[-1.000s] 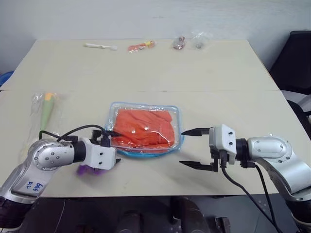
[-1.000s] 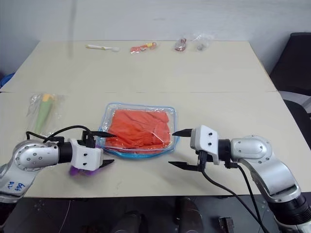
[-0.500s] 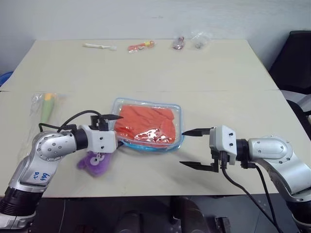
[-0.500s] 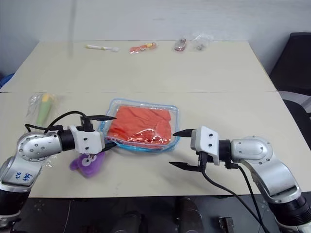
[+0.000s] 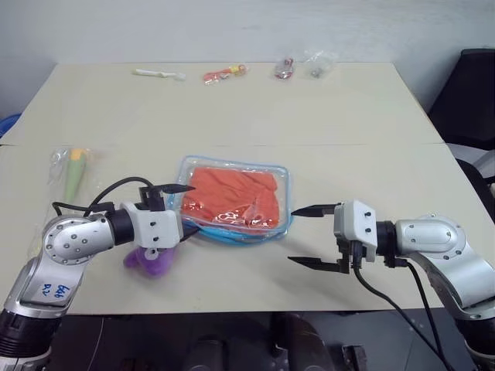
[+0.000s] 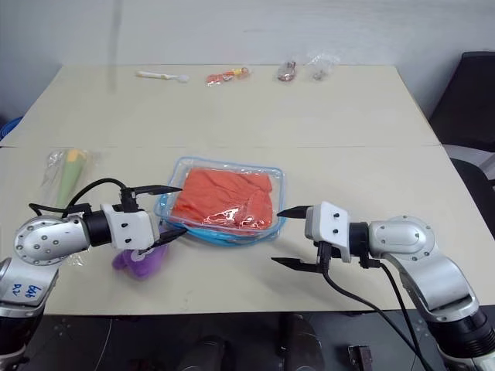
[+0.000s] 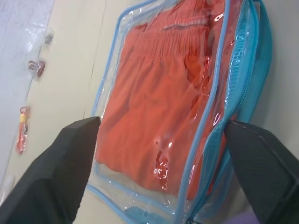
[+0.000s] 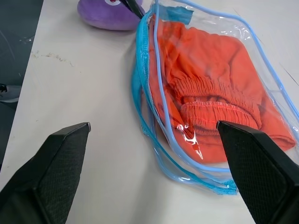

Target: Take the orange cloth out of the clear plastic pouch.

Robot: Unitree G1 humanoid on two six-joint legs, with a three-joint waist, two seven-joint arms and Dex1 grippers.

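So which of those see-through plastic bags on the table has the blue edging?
The clear plastic pouch in the middle, holding the orange cloth. The other clear bags carry no blue trim.

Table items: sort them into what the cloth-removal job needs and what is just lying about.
Job:
- orange cloth
- clear plastic pouch
- left gripper
- right gripper

Lying about:
- purple plush toy
- bagged green stick
- toothbrush
- small packets along the far edge

The clear plastic pouch (image 5: pixel 234 199), flat and rectangular with light blue zipper trim, lies near the middle of my table. The orange cloth (image 5: pixel 232 198), folded and wrinkled, is inside it, nearly filling it.
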